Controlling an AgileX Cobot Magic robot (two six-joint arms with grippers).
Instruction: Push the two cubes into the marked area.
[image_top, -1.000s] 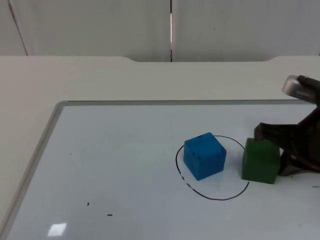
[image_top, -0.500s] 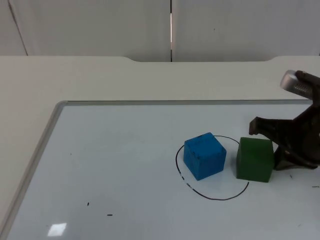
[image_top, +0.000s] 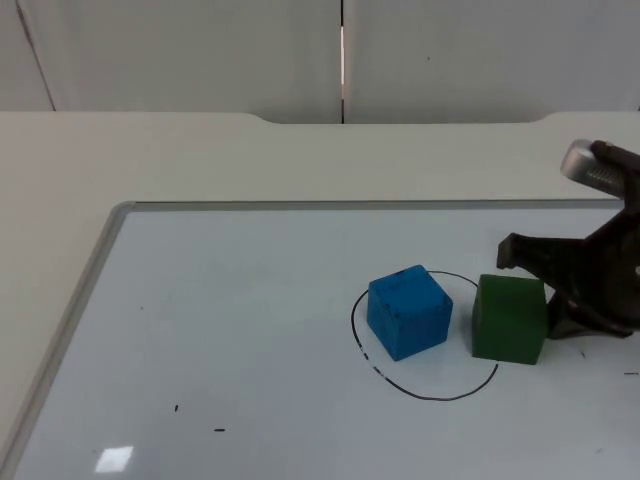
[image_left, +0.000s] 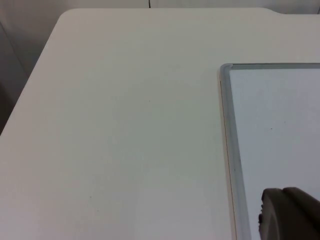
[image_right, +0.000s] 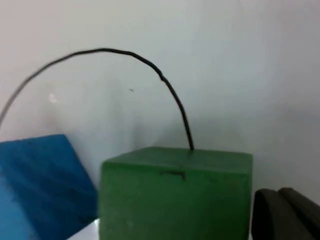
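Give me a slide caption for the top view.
Right gripper nudges green cube across the circle line toward blue cube.

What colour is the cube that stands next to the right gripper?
Green. The green cube beside the right gripper shows best in the right wrist view.

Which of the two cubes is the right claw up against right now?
The green cube: the right claw sits directly at its outer side. The blue cube stands apart, inside the drawn circle.
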